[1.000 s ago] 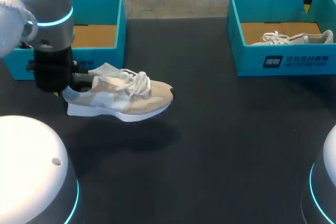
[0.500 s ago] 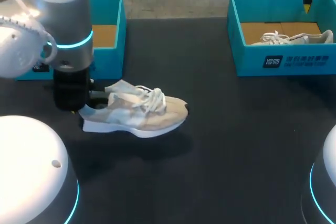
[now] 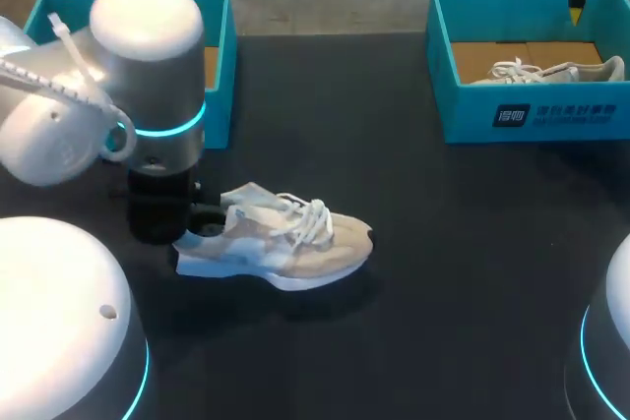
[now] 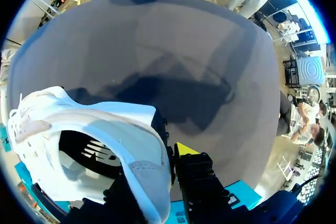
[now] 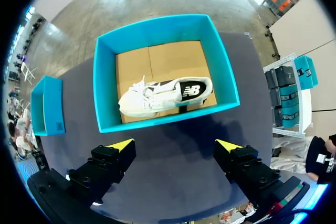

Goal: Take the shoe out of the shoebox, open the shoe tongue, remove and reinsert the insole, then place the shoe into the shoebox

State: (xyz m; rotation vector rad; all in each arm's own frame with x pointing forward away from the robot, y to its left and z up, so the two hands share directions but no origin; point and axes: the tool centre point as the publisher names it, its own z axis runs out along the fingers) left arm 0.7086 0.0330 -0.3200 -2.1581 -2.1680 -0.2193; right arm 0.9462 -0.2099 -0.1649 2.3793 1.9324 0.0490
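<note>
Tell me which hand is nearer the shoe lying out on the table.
Left. The left hand is clamped on the shoe at its heel, one finger inside the collar. The right hand hangs open above the right shoebox, well away from it.

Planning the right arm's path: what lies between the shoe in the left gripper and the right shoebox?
Nothing; the head view shows only bare table between shoe and right shoebox.

A beige and white shoe [image 3: 281, 248] with loose white laces is facing right, sole down, in front of the open teal left shoebox [image 3: 219, 56] and apart from it. A white shoe [image 3: 546, 72] is lying sole down inside the teal right shoebox [image 3: 532, 115].
</note>
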